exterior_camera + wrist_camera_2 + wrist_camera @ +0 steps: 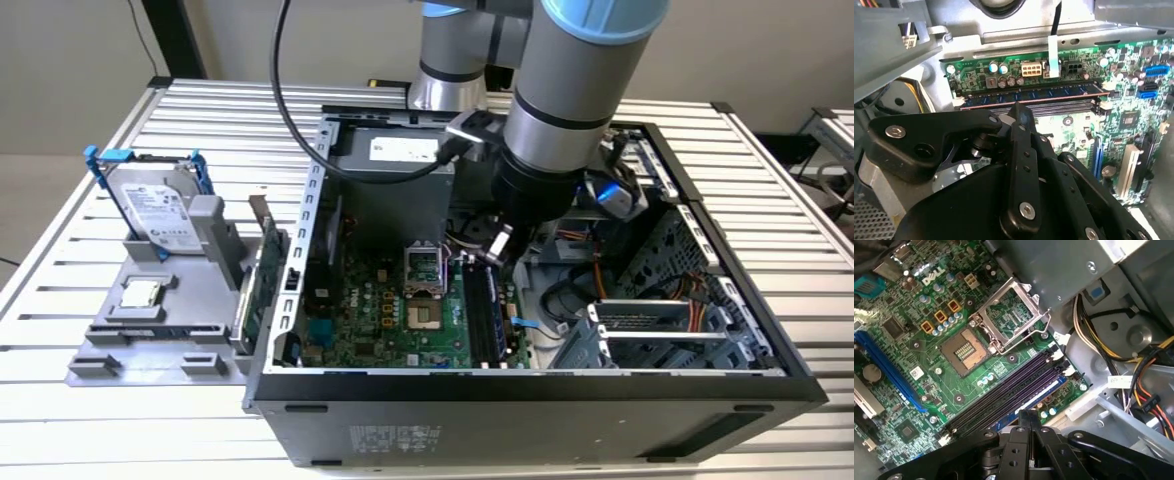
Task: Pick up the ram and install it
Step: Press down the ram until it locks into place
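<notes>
Apparently seated, the ram (1034, 94) lies slotted below the gripper (1021, 112).

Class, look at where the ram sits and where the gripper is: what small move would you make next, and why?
Probably a short, straight press down. The ram already lies along the outermost slot on the motherboard, with the gripper right above it. Whether it has fully clicked in cannot be told, so a gentle push would make sure.
</notes>
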Action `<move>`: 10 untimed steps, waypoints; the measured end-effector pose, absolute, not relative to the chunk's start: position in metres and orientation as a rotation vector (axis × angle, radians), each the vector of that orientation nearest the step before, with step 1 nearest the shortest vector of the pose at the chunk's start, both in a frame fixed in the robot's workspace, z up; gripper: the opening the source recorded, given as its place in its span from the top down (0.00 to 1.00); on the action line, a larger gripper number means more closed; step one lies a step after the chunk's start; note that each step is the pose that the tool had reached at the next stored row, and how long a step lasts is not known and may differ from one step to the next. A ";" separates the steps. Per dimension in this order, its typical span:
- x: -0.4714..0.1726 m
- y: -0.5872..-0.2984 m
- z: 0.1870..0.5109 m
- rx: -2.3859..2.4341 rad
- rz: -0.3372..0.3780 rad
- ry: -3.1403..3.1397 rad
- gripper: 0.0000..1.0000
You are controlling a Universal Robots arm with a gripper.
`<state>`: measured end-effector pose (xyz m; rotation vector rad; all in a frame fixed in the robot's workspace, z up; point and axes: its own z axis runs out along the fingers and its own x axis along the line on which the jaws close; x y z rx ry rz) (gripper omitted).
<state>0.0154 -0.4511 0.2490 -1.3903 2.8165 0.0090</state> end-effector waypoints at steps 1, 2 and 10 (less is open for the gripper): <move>0.015 -0.451 0.249 -1.409 0.009 2.807 1.00; 0.015 -0.451 0.249 -1.428 0.009 2.798 1.00; 0.015 -0.451 0.248 -1.617 0.009 2.693 1.00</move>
